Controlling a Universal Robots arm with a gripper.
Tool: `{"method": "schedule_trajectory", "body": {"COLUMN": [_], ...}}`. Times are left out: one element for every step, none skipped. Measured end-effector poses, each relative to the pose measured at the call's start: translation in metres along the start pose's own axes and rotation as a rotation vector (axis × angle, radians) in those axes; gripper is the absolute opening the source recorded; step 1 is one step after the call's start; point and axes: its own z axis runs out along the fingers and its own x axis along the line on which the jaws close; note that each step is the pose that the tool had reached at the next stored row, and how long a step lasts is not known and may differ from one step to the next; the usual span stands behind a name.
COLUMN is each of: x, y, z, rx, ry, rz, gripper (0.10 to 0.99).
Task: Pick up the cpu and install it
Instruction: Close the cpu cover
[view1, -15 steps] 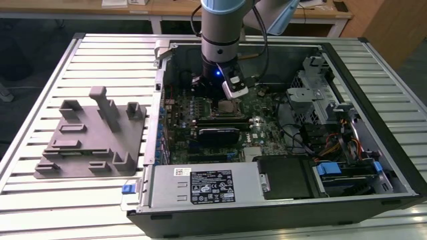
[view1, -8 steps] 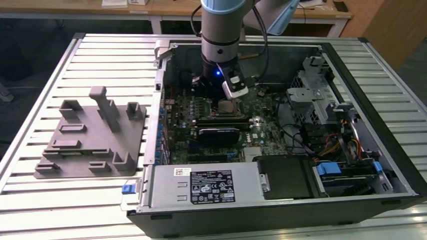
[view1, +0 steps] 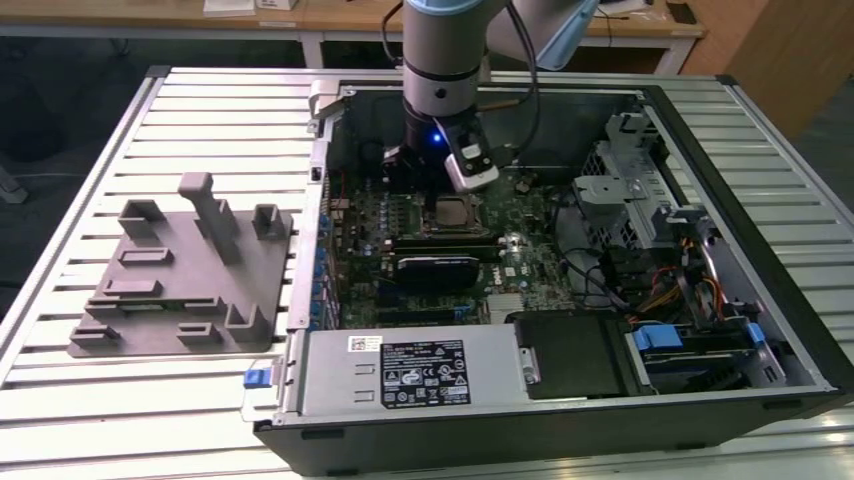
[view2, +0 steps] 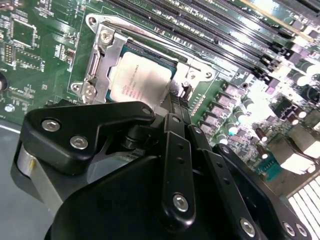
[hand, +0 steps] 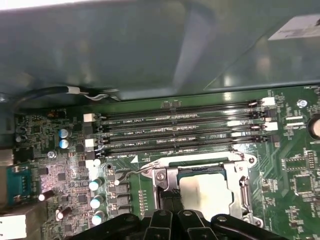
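Observation:
The cpu (view2: 137, 82), a flat square chip with a silvery-white top, lies in its metal-framed socket (view2: 102, 60) on the green motherboard (view1: 534, 265). It also shows in the first wrist view, cpu (hand: 207, 192), and in the exterior view, cpu (view1: 461, 210). My gripper (view2: 176, 102) hangs just above the chip's edge inside the open computer case (view1: 694, 130), shut with nothing held. In the first wrist view the gripper (hand: 172, 200) points down at the socket's side, beside the chip.
A grey plastic tray with upright posts (view1: 187, 270) lies on the slatted table at the exterior view's left. Memory slots (hand: 180, 132) run beside the socket. A black block (view1: 434, 268), the power supply (view1: 400, 370), drive cages (view1: 641, 200) and cables (view1: 667, 290) crowd the case.

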Motion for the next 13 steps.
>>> {"method": "schedule_trajectory", "body": {"x": [0.0, 0.0, 0.0, 0.0, 0.0, 0.0, 0.0, -0.0001, -0.0001, -0.0001, -0.0001, -0.0001, -0.0001], "y": [0.0001, 0.0003, 0.0004, 0.0005, 0.0007, 0.0008, 0.0009, 0.001, 0.0011, 0.0012, 0.0012, 0.0012, 0.0012], "z": [-0.0023, -0.0046, -0.0069, -0.0093, -0.0116, -0.0141, -0.0164, -0.0182, -0.0198, -0.0206, -0.0206, -0.0206, -0.0206], "rx": [0.0, 0.0, 0.0, 0.0, 0.0, 0.0, 0.0, 0.0, 0.0, 0.0, 0.0, 0.0, 0.0], "ry": [-0.0002, -0.0005, -0.0007, -0.001, -0.0013, -0.0017, -0.0021, -0.0024, -0.0027, -0.003, -0.0033, -0.0033, -0.0033], "rz": [0.0, 0.0, 0.0, 0.0, 0.0, 0.0, 0.0, 0.0, 0.0, 0.0, 0.0, 0.0, 0.0], "gripper": [0.106, 0.106, 0.106, 0.106, 0.106, 0.106, 0.106, 0.106, 0.106, 0.106, 0.106, 0.106, 0.106]}}
